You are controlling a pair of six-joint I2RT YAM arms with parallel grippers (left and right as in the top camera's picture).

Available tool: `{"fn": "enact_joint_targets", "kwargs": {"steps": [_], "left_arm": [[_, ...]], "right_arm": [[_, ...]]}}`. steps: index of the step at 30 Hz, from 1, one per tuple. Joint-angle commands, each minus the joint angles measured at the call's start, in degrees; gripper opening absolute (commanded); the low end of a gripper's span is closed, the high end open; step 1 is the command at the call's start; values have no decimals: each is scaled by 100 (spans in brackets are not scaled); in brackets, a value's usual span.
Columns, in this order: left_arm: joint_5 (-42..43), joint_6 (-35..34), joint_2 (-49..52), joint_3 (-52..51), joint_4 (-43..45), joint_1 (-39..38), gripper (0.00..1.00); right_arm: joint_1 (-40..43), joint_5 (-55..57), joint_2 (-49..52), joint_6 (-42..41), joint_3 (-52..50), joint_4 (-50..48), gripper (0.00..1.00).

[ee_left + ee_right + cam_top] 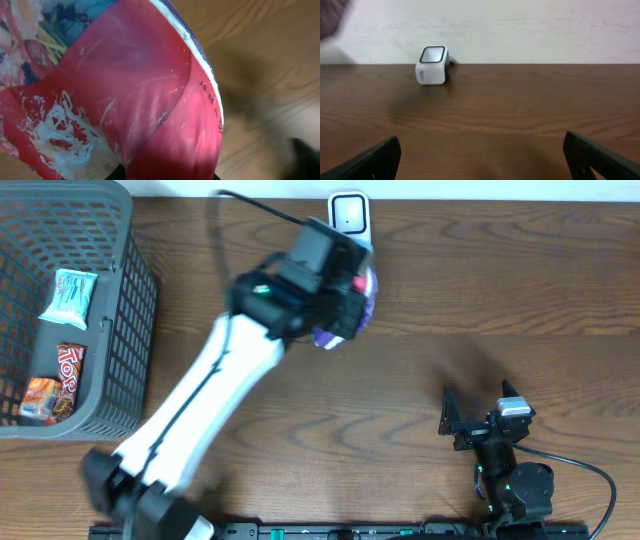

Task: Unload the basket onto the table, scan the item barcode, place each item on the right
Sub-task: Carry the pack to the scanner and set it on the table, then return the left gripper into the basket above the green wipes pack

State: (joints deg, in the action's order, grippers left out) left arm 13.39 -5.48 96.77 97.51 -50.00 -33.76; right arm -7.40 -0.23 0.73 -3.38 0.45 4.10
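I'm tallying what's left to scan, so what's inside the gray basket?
Inside the basket lie a pale blue packet, a brown candy bar and an orange snack pack. Anything beneath them is covered.

Scanner [349, 213] common to overhead, right wrist

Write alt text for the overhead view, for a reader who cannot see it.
The left gripper holds a red and purple packet over the wooden table, close to the white scanner at the far edge. The right gripper sits open near the front right; a grey basket at left holds snacks.
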Motion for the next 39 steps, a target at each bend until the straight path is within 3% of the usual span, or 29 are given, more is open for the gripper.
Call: {"fn": "enact_joint_targets", "kwargs": {"steps": [1,9,12,13,15,20,27,33,39], "left_arm": [[-529,138,688,-17,63,-284,8],[-527,140,1934,-17,319,-599,8],[-527,138,2120,-17,341,-597,17],[-527,136,2124,-17,339,-590,27],[-527,136,2072,-7,332,-590,100],[-529,136,1488,79,297,-544,98],[-531,63,-179,98,387,31,98],[-531,-492,-1676,98,184,1386,98],[-531,-581,-2588,98,-184,3112,98]], "right_arm": [[-9,-9,-24,28,-15,20,99],[-9,-9,-24,28,-15,20,99],[-9,-9,-24,28,-15,20,99],[-9,-9,-24,28,-15,20,99],[-9,-9,-24,28,-15,20,99],[-9,-9,-24,28,-15,20,99],[-9,-9,-24,28,-15,20,99],[-9,-9,-24,28,-15,20,99],[-9,-9,-24,28,-15,20,99]]}}
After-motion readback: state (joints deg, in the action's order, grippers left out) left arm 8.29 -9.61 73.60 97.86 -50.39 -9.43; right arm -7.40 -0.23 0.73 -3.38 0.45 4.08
